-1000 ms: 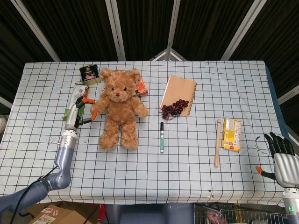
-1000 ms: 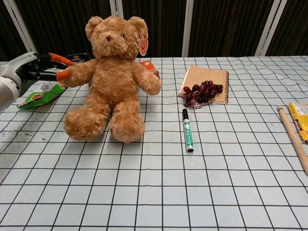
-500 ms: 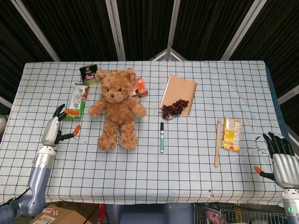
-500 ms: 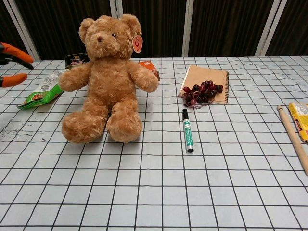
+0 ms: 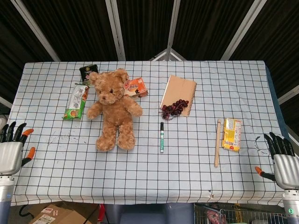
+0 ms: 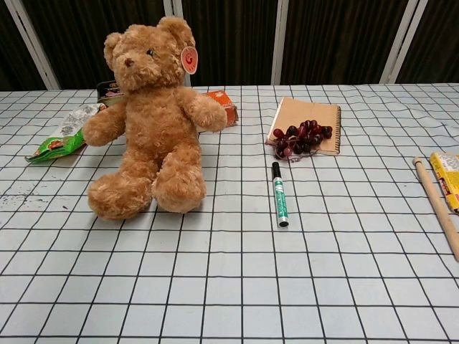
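Below, both my left hand and right hand lie released, fingers spread, flanking one teddy bear, one marker, one rolling pin.

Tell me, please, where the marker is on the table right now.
The marker lies near the table's middle in both views, right of the teddy bear and just in front of the grapes on the notebook.
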`<state>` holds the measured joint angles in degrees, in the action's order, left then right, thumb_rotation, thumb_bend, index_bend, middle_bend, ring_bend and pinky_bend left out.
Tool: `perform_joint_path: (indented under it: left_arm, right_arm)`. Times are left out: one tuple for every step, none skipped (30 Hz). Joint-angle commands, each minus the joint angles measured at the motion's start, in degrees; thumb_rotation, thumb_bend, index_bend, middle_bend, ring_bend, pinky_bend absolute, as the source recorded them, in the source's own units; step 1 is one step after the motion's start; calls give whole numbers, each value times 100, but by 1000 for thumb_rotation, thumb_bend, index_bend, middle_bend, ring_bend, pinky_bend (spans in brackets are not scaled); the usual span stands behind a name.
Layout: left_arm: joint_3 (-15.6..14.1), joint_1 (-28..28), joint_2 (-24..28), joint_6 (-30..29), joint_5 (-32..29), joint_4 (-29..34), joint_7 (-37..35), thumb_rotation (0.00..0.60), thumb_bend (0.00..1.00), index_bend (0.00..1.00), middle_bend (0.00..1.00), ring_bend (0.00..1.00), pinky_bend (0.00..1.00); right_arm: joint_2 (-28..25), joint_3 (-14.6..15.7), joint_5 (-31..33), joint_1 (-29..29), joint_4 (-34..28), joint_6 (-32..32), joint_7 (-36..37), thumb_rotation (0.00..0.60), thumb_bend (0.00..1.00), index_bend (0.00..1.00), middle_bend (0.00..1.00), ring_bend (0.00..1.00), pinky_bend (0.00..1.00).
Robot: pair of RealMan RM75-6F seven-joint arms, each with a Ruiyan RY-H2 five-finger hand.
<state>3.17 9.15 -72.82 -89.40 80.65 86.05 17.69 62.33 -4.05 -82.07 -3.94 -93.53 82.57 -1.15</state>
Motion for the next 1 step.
perform_joint_path:
  left_arm:
    - [-40,-171,-11,-245,199,-332,-173,600,494,253,94,0,0]
  right_arm:
    - [-21,-1,0,13,-28,16,-3,600,171,24,0,0,0]
